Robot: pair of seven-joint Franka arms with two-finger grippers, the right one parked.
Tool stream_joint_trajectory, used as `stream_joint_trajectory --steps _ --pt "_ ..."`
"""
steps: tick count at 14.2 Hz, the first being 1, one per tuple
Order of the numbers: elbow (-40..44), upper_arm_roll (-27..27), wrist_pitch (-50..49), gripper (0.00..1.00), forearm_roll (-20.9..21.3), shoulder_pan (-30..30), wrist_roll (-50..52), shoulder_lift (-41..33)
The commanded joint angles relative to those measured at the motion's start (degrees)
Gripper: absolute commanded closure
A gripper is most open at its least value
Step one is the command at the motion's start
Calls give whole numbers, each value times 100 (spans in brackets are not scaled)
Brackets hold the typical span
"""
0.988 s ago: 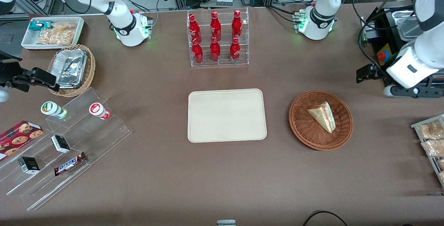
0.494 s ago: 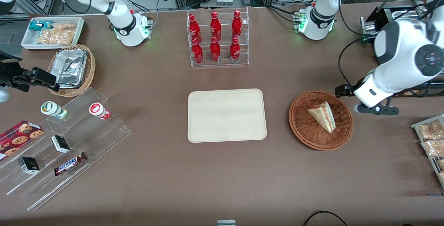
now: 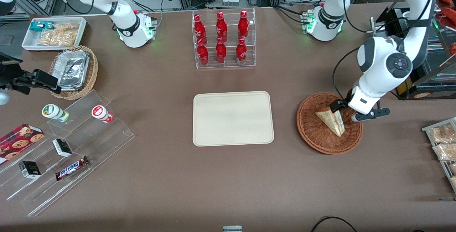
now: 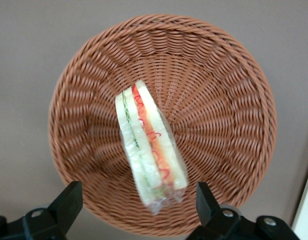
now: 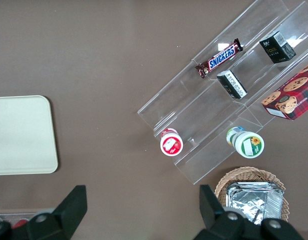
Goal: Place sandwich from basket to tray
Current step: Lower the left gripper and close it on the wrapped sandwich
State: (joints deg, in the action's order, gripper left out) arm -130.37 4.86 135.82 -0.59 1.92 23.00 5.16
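Note:
The sandwich [image 3: 331, 119] [image 4: 148, 150], a clear-wrapped wedge with red and green filling along its edge, lies in the reddish-brown wicker basket [image 3: 313, 139] [image 4: 219, 100]. My left gripper [image 3: 345, 112] [image 4: 137, 197] hangs open just above the basket, over the part of its rim toward the working arm's end. Its black fingers [image 4: 68, 205] stand wide apart on either side of the sandwich's wrapped end and touch nothing. The cream tray [image 3: 233, 118] [image 5: 18, 135] lies bare on the table beside the basket, toward the parked arm's end.
A clear rack of red bottles [image 3: 223, 39] stands farther from the front camera than the tray. Toward the parked arm's end are a tan basket of foil containers [image 3: 73, 71], a white snack bin [image 3: 53, 34] and an acrylic step display [image 3: 64, 146]. Snack packets [image 3: 443, 143] lie at the working arm's end.
The left arm has swung in from the working arm's end of the table, bringing the gripper over the basket. The sandwich, basket and tray have not moved.

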Motion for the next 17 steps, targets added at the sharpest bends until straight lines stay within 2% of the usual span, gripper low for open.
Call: stream_joint_trajectory --steps 1,3,10,11,12,13,14,15,17 --pt "-15 -20 365 0 76 247 1745 221" --pt "-15 -20 472 0 76 291 2715 371" --pt "28 -55 463 0 67 247 2877 898" --pt "55 -64 472 16 67 247 2877 968" --pt "72 -64 455 57 59 238 2816 969" --pt "90 -73 428 86 67 238 2789 943" --pt "186 -82 385 93 76 238 2780 925" --pt "344 -82 201 95 85 247 2763 925" --pt "913 -73 -771 96 94 247 1994 873"
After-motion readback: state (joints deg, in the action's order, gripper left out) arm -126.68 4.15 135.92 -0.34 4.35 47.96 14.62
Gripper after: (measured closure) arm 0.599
